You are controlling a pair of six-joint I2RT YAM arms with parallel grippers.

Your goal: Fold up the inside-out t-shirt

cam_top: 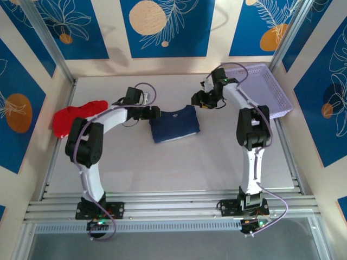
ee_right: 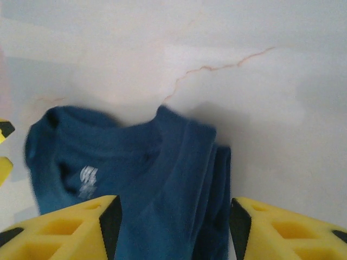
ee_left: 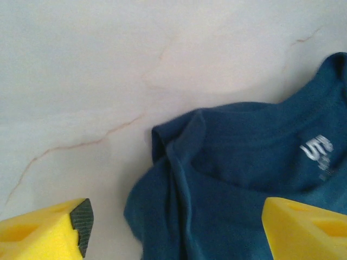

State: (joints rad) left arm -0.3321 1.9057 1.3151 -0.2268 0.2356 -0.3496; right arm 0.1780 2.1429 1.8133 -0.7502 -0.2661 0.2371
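- Right gripper (ee_right: 173,230), jaws apart at the navy t-shirt's (ee_right: 162,179) 1 o'clock; pinching one layer could unfold it
- Left gripper (ee_left: 176,233), jaws spread at 9 o'clock, may drag cloth

White arms (cam_top: 250,162) with black joints (cam_top: 87,143), yellow jaws.

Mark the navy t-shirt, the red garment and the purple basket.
navy t-shirt (cam_top: 174,125), top view, middle of the cloth.
red garment (cam_top: 70,116), top view, its middle.
purple basket (cam_top: 268,89), top view, bare floor.
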